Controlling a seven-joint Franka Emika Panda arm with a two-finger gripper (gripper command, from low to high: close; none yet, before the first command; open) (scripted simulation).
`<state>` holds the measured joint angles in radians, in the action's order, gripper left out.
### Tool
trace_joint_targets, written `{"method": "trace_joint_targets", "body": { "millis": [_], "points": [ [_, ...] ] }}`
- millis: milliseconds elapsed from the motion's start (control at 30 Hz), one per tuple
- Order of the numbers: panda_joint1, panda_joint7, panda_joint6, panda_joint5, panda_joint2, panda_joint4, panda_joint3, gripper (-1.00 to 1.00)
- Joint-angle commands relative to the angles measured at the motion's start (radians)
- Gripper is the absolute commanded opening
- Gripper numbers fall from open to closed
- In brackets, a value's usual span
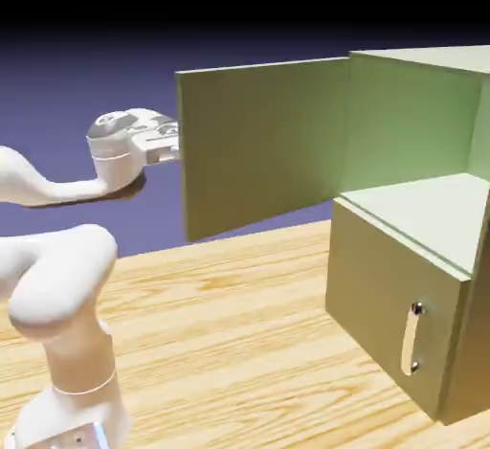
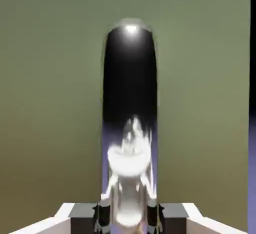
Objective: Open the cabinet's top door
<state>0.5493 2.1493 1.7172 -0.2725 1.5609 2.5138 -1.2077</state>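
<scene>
Filling most of the hand view, a shiny bar handle (image 2: pixel 129 103) rises from between our two grey fingertips (image 2: pixel 106 213), which press against it from either side: our claw (image 2: pixel 129 217) is clamped on the handle. Its mirror surface carries a bright reflection of the white hand (low down, just above the fingertips). Behind the handle spreads the flat olive face of the top door (image 2: pixel 50 88), with a thin strip of blue-violet backdrop at the hand view's right edge.

From the exterior view we see our claw (image 1: pixel 170 145) at the free edge of the top door (image 1: pixel 263 145), on the face turned away from the camera, so the handle itself is hidden there. That door stands swung wide, well out from the cabinet (image 1: pixel 421 217), and the pale green interior (image 1: pixel 421 122) lies exposed. Below the opening, the shorter door (image 1: pixel 383 294) sits shut, its small cream handle (image 1: pixel 412 339) upright. Everything stands on the wooden counter (image 1: pixel 239 342).
</scene>
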Motion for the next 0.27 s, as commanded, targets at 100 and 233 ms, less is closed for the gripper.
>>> {"method": "trace_joint_targets", "body": {
  "millis": [100,233],
  "points": [
    [0.094,-0.007,-0.147,0.021,-0.009,-0.147,-0.035,-1.00],
    [0.150,-0.013,-0.223,0.031,-0.013,-0.230,-0.052,1.00]
  ]
}}
